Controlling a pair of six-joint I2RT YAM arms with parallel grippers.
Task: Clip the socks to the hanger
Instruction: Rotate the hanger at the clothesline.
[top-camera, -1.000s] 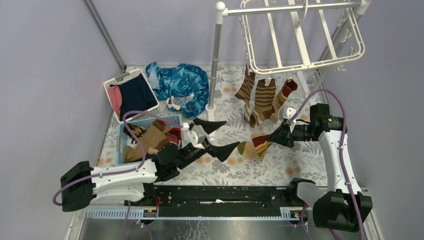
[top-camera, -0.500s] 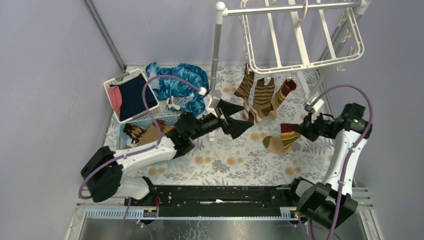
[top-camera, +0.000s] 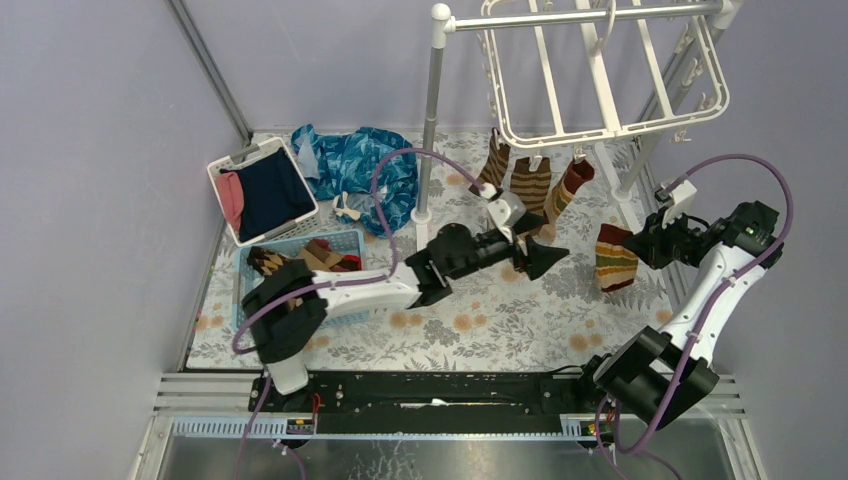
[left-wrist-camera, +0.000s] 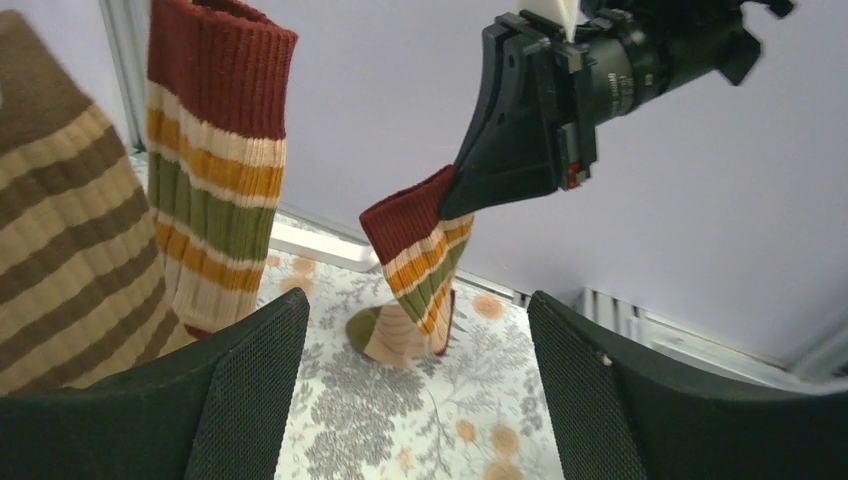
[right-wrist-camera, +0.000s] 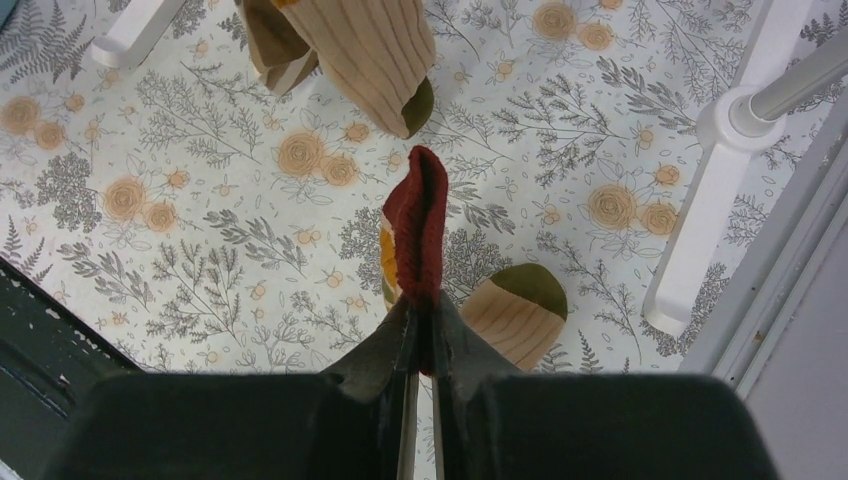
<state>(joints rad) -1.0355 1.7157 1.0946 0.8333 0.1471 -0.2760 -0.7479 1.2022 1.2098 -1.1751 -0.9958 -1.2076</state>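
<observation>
Red-cuffed and banded in orange and green, a sock (top-camera: 615, 258) is dangling from the right gripper (top-camera: 638, 244), whose jaws are pinching its cuff, just right of three socks (top-camera: 527, 190) hanging from the hanger (top-camera: 610, 131). The left gripper (top-camera: 540, 250) is hovering wide open near them.

A robot lab booth: plain lilac panels (top-camera: 95, 150), black mounting rail (top-camera: 440, 392).

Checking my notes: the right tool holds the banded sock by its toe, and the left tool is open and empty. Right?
Not the toe: the right tool pinches the banded sock by its red cuff, as the right wrist view shows. The left tool is open and empty.
</observation>
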